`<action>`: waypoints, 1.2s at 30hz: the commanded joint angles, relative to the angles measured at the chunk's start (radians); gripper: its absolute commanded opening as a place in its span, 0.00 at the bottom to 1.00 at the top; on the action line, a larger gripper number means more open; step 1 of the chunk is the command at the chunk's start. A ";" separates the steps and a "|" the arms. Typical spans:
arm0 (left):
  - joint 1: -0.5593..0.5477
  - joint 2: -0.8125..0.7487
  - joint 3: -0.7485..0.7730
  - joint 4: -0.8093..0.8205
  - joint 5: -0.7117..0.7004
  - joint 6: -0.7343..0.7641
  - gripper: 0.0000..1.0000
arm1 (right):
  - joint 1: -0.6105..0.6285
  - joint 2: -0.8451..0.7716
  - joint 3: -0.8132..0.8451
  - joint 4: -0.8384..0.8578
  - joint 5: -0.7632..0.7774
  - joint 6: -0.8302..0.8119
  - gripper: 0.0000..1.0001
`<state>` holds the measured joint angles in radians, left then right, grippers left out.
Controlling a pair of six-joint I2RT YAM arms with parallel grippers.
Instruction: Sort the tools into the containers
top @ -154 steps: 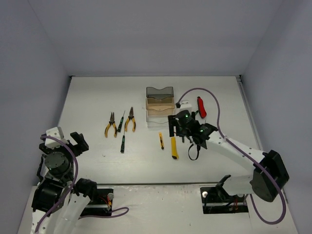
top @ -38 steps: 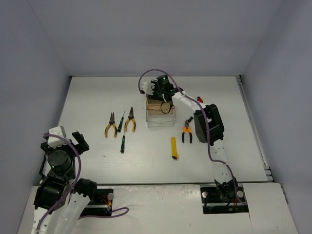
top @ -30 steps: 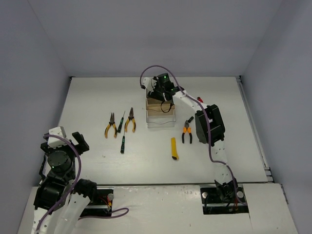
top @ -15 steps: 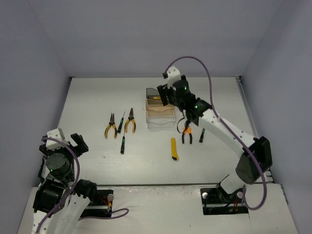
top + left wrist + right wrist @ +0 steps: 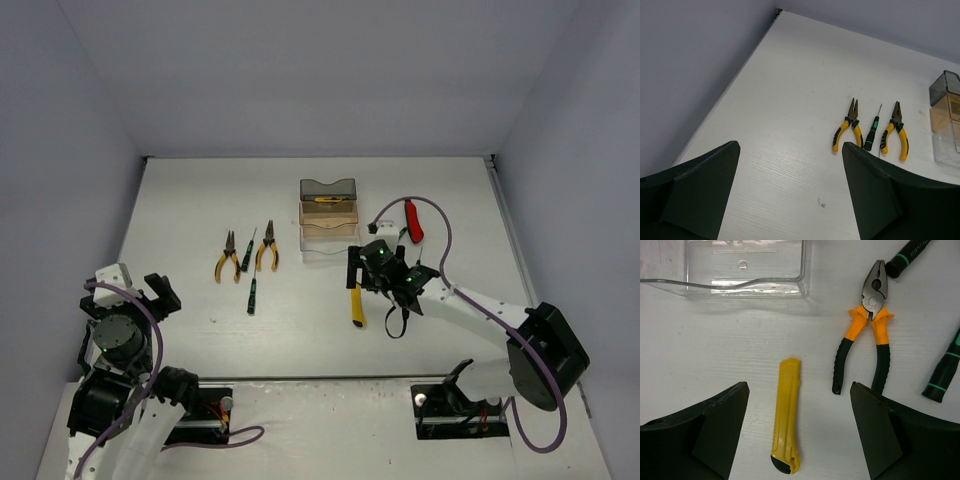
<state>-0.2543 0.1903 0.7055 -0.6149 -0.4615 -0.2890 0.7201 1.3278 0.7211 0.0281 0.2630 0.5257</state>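
My right gripper [image 5: 366,274] is open and empty, hovering over a yellow utility knife [image 5: 356,305]. In the right wrist view the knife [image 5: 786,437] lies flat between my fingers [image 5: 720,425], nothing touching it. Orange-handled pliers [image 5: 870,347] and two dark screwdrivers [image 5: 943,371] lie to its right; the arm hides them from above. The three containers stand in a row: grey [image 5: 328,187] with a small yellow knife inside, amber [image 5: 330,211], clear [image 5: 328,242]. My left gripper [image 5: 152,290] is open and empty at the near left.
Two yellow-handled pliers [image 5: 227,257] [image 5: 267,247] and two screwdrivers [image 5: 247,254] [image 5: 252,293] lie left of the bins; the left wrist view shows them too [image 5: 850,127]. A red-handled cutter [image 5: 411,218] lies right of the bins. Walls enclose the table.
My right arm has come back from over the bins to above the large yellow knife. The small yellow knife that lay on the table is now in the grey bin. The left arm stayed.
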 commanded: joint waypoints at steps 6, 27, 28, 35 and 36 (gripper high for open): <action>-0.002 0.046 0.018 0.052 -0.002 0.001 0.81 | 0.055 0.039 -0.051 0.052 0.021 0.108 0.70; -0.002 0.035 0.017 0.050 -0.005 0.002 0.81 | 0.147 0.223 -0.097 0.072 0.043 0.199 0.23; -0.002 0.035 0.017 0.050 -0.005 0.002 0.81 | 0.151 0.225 -0.102 0.071 0.042 0.202 0.20; -0.002 0.034 0.017 0.050 -0.003 0.002 0.81 | 0.206 0.214 -0.080 0.072 0.053 0.159 0.00; -0.002 0.033 0.016 0.051 -0.004 0.002 0.81 | 0.218 0.197 -0.060 0.072 0.049 0.126 0.00</action>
<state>-0.2543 0.2012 0.7055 -0.6155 -0.4618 -0.2890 0.8916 1.5253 0.6437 0.1532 0.3396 0.6918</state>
